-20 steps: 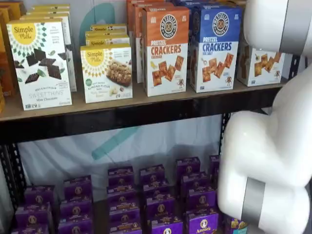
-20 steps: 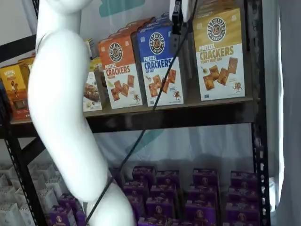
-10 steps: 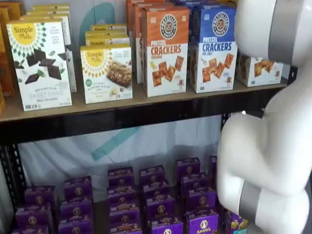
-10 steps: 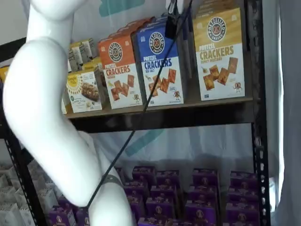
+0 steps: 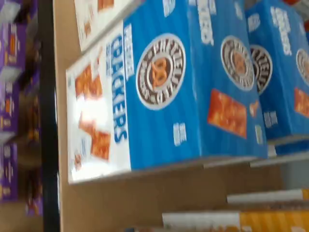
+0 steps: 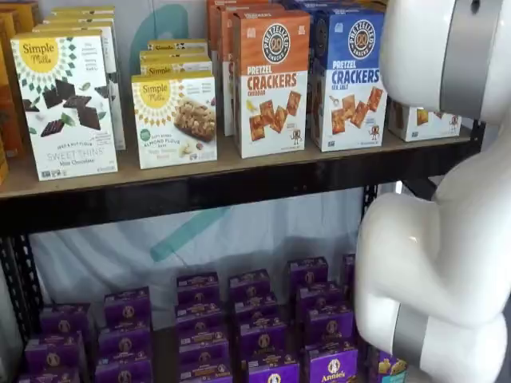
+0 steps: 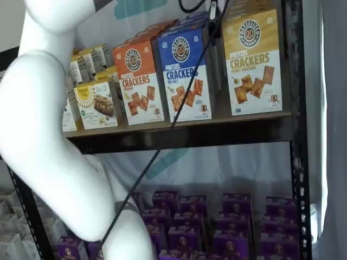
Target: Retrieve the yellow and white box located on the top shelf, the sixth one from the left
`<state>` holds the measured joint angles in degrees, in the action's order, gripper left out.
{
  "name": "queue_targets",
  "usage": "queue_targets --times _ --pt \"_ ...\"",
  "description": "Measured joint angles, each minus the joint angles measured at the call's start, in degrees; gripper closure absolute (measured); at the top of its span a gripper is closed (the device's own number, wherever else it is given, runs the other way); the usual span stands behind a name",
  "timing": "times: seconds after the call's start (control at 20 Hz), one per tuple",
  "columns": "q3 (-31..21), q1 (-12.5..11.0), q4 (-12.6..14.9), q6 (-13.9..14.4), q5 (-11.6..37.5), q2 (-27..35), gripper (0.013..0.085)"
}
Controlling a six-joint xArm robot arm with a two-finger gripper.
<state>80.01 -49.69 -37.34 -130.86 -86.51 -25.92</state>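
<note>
The yellow and white box stands upright at the right end of the top shelf, right of a blue-topped crackers box. In a shelf view only its white lower part shows behind my white arm, on the top shelf. Of my gripper, only a dark tip with a cable shows, at the view's top edge, above the gap between the blue box and the yellow box. No finger gap can be made out. The wrist view is filled by the blue-topped box; a yellow strip shows at one corner.
An orange-topped crackers box and Simple Mills boxes stand further left on the top shelf. Small purple boxes fill the lower level. My white arm covers the right side of a shelf view. A black upright borders the shelf's right end.
The dark gripper tip has moved up and to the right, toward the yellow box's top. The arm's big links have swung left in both shelf views, hiding more of the yellow box in one.
</note>
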Motion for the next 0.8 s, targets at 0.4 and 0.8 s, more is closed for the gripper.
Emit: queue_targets --times 0.4,0.8 --pt "2.1 4.0 5.8 -0.2 4.3 3.3 0.0130" --pt "5.8 6.6 9.9 1.1 5.0 7.4 0.0130"
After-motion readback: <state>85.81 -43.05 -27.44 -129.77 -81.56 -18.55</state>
